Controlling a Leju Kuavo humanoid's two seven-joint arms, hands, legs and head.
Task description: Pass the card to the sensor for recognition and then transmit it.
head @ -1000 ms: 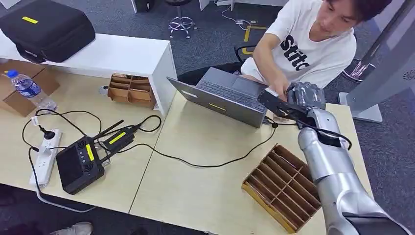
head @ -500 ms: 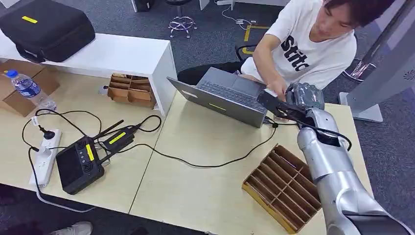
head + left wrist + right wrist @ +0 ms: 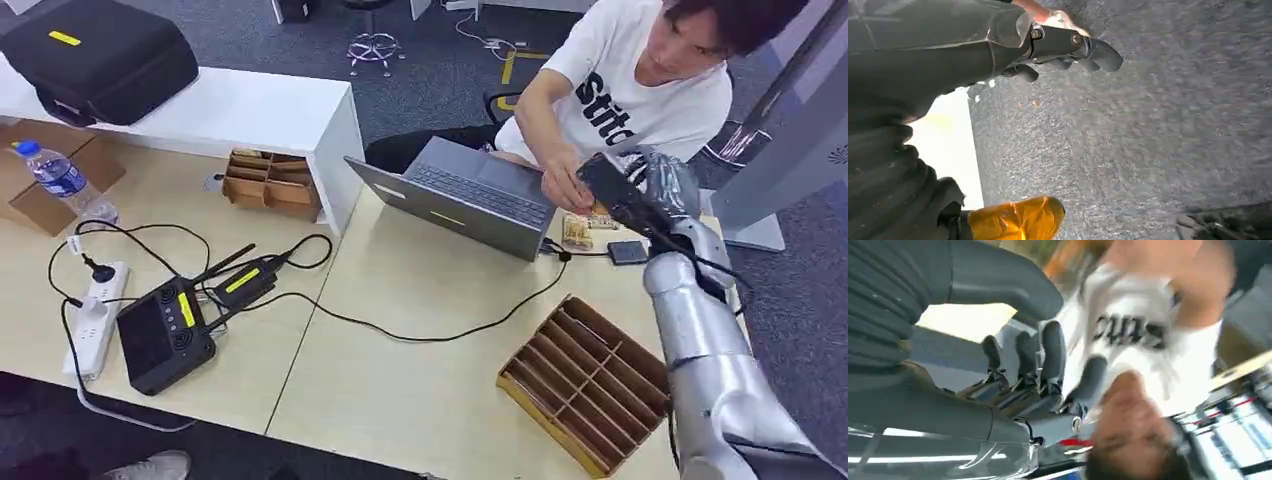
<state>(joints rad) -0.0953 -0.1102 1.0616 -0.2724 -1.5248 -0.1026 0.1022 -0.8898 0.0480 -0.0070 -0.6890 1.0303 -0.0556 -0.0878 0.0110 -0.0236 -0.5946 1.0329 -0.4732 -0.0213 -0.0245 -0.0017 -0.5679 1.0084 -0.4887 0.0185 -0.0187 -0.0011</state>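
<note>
Head view: high, looking forward-down over table (image 3: 420,390). Left wrist view: close, facing carpet floor (image 3: 1148,140). Right wrist view: close, turned, facing person (image 3: 1133,335); person (image 3: 640,90) shared with head view.

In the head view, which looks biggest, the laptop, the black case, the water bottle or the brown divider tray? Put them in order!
1. Laptop and black case: they look alike, and the case is cut off by the picture's edge.
2. Brown divider tray.
3. Water bottle.
</note>
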